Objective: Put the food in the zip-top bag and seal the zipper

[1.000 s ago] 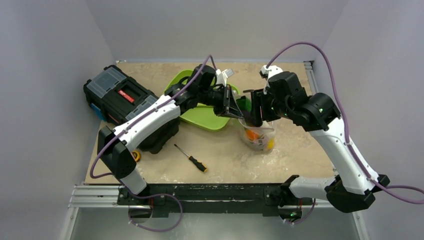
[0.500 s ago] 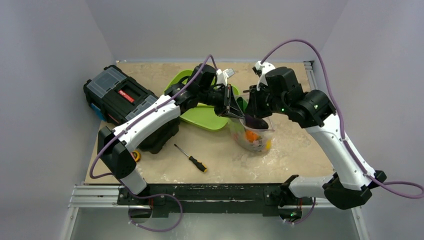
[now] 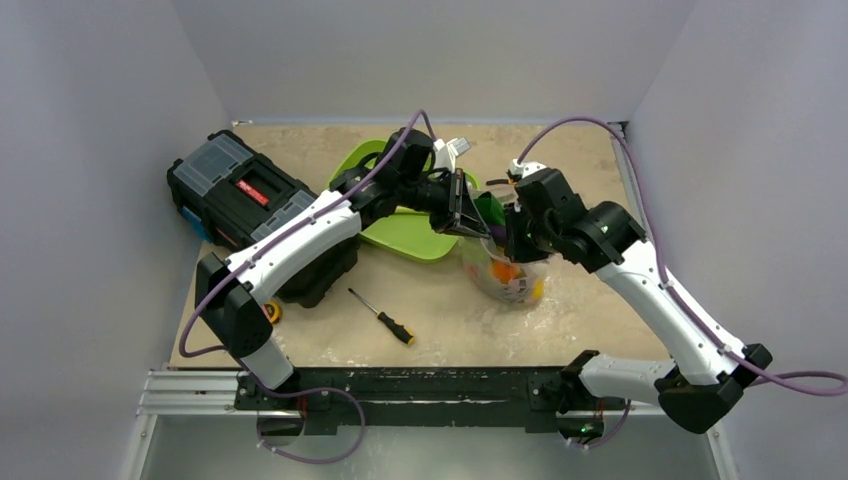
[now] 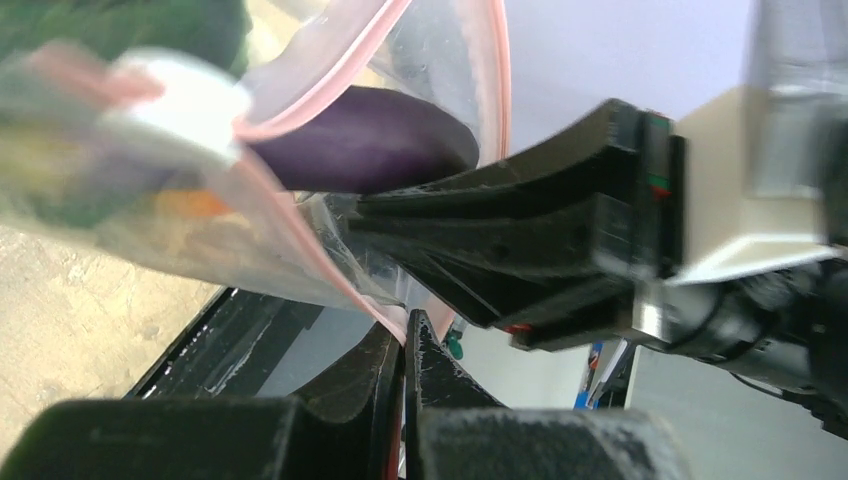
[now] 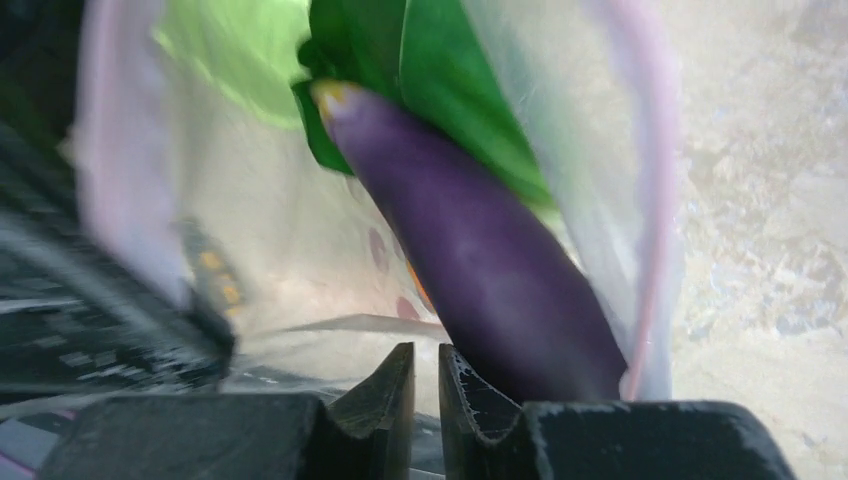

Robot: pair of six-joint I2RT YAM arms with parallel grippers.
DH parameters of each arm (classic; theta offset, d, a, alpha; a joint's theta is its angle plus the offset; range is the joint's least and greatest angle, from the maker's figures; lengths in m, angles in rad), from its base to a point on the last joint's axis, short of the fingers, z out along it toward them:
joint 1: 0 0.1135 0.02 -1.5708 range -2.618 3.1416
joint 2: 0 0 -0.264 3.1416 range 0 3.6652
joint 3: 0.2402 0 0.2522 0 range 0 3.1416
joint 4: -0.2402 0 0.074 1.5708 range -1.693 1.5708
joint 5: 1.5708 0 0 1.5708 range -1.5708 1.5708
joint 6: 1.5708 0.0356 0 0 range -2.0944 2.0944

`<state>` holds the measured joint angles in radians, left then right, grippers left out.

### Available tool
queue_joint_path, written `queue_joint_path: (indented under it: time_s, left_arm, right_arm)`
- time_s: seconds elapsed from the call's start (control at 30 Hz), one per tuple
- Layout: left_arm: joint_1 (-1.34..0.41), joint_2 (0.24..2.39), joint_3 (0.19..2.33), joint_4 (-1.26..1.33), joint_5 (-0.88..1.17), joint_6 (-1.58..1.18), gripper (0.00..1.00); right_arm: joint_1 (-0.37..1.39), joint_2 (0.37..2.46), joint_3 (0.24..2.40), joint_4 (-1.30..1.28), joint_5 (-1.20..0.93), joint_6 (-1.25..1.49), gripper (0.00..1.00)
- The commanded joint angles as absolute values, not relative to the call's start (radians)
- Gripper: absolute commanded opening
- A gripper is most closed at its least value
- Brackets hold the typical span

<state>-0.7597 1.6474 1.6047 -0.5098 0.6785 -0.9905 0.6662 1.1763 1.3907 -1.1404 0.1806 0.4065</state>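
The zip-top bag (image 3: 505,278) stands upright right of the tray, holding an orange, a yellow lemon and other food. My left gripper (image 3: 466,212) is shut on the pink zipper (image 4: 330,270) at the mouth's left edge and holds it up; its jaws (image 4: 405,335) pinch the strip. My right gripper (image 3: 515,238) is at the bag mouth from above, its jaws (image 5: 427,362) together with only a thin slit and nothing between them. The purple eggplant (image 5: 480,250) lies beside its right finger inside the mouth, against green bok choy leaves (image 5: 440,90). The eggplant also shows in the left wrist view (image 4: 370,150).
The lime-green tray (image 3: 400,235) lies just left of the bag, under my left arm. A black toolbox (image 3: 240,195) stands at the left. A screwdriver (image 3: 385,318) lies in front, and a small yellow round object (image 3: 272,312) sits by the left arm's base.
My right gripper has moved down into the bag mouth, and the eggplant has gone lower into the bag. My left gripper has kept its hold on the bag's edge.
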Motion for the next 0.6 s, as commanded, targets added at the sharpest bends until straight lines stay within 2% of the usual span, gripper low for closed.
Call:
queue_joint_path:
  time_s: [0.0, 0.13, 0.23, 0.47, 0.53, 0.57]
  left_arm:
    - [-0.758, 1.603, 1.654, -0.454, 0.721, -1.014, 0.0]
    - [-0.758, 1.597, 1.657, -0.45, 0.721, -1.018, 0.0]
    - [-0.758, 1.596, 1.655, -0.448, 0.719, -1.021, 0.0]
    - [-0.759, 1.591, 1.65, -0.422, 0.718, -1.049, 0.0]
    - [-0.758, 1.59, 1.648, -0.417, 0.718, -1.058, 0.0]
    - [-0.758, 1.59, 1.649, -0.414, 0.718, -1.062, 0.0]
  right_arm:
    - [0.663, 1.155, 1.547, -1.109, 0.101, 0.393, 0.17]
    - [0.662, 1.198, 1.72, -1.174, 0.087, 0.389, 0.27]
    - [0.662, 1.215, 1.742, -1.196, 0.115, 0.376, 0.31]
    - [0.663, 1.181, 1.518, -1.127, 0.099, 0.359, 0.3]
    - [0.662, 1.195, 1.443, -1.139, 0.168, 0.363, 0.27]
    - [0.662, 1.212, 1.419, -1.151, 0.203, 0.363, 0.22]
